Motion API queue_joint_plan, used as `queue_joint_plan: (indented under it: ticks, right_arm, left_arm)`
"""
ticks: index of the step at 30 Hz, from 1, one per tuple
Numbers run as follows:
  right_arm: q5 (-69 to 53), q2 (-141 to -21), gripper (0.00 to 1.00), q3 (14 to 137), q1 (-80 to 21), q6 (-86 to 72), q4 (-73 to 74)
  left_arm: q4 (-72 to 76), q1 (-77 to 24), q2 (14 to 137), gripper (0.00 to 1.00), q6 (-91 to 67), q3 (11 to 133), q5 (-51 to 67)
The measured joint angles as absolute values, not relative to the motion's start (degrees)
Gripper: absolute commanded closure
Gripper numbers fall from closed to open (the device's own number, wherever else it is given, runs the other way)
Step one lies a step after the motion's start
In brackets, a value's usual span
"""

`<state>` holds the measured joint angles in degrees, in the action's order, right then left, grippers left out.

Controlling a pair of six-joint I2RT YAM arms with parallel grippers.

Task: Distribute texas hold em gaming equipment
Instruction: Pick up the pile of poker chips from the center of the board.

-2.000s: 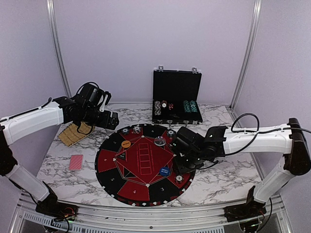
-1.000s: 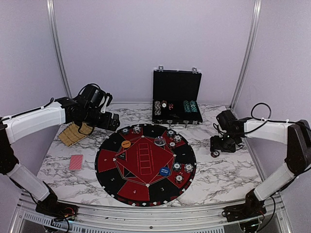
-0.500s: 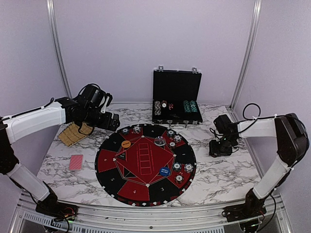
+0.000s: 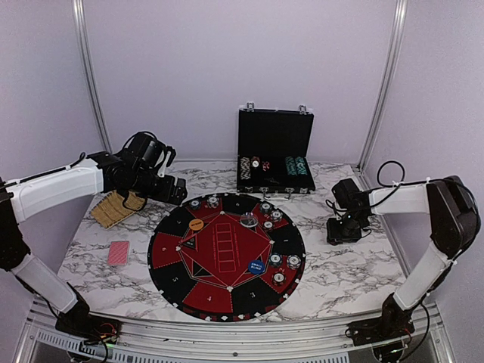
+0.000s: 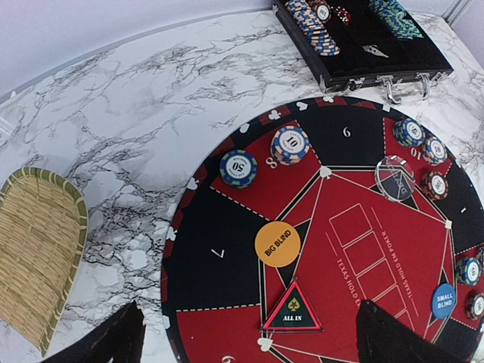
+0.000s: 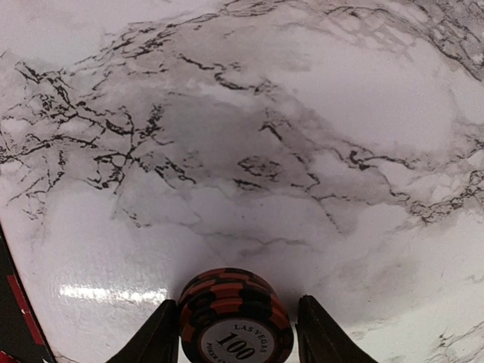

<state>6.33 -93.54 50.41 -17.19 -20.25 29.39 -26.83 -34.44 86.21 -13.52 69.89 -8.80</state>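
A short stack of dark red, stripe-edged poker chips (image 6: pixel 236 318) marked 100 stands on the marble right of the mat. My right gripper (image 6: pixel 234 333) is low over it and open. Its fingers straddle the stack, the left one against it and the right one a sliver away. In the top view the right gripper (image 4: pixel 342 231) hides that stack. My left gripper (image 5: pixel 253 336) hovers wide open and empty over the mat's left part, near the orange BIG BLIND disc (image 5: pixel 277 243). Grey-white chips (image 5: pixel 290 144) and teal chips (image 5: pixel 238 168) lie on the mat's segments. Red-backed cards (image 4: pixel 118 252) lie at the left.
The round black-and-red mat (image 4: pixel 175 227) fills the table's middle, with a blue disc (image 5: pixel 444 300), a clear disc (image 5: pixel 395 178) and an ALL IN triangle (image 5: pixel 293 308). The open black case (image 4: pixel 274 155) with chips stands behind. A woven tray (image 5: pixel 34 257) lies left.
My right gripper has settled down around the dark red chip stack on the marble and its jaws have narrowed. The left arm has barely shifted.
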Motion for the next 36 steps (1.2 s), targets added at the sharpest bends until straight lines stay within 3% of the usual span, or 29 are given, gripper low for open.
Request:
queue_joint_plan:
  ticks: [12, 26, 36]
  right_arm:
    - [6.44, -93.84, 0.71, 50.43, -17.91, -20.29, 28.51]
    - [6.94, -93.84, 0.73, 53.54, -19.05, -20.34, 32.75]
    - [8.93, -96.86, 0.73, 64.9, -25.87, -20.84, 38.04]
  left_arm:
    - [-26.83, -34.44, 86.21, 0.01, -13.52, 69.89, -8.45]
    - [-26.83, -34.44, 86.21, 0.01, -13.52, 69.89, -8.4]
    - [-26.85, -34.41, 86.21, 0.01, -13.52, 69.89, -7.94]
